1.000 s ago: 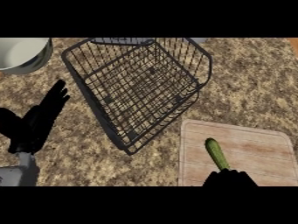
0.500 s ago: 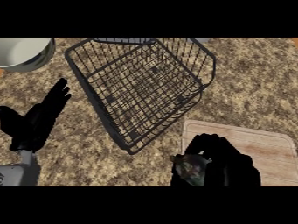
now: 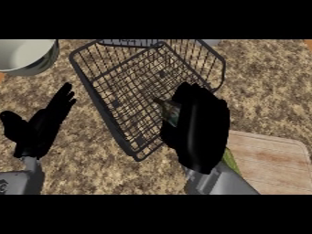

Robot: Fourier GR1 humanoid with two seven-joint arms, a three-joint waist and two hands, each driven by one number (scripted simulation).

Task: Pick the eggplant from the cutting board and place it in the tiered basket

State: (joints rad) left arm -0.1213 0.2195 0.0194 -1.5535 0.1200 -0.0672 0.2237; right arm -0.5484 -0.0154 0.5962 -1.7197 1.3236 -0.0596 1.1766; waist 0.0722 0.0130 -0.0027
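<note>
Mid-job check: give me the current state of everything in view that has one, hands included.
Right hand: curled round the eggplant, held over the basket's near edge.
Eggplant: off the board, mostly hidden by the right hand, only a tip showing.
Basket: on the counter, nothing inside.
Cutting board: cucumber on it, partly visible.
Left hand: open, resting at the view's left.
Bowl: upright, looks empty.
</note>
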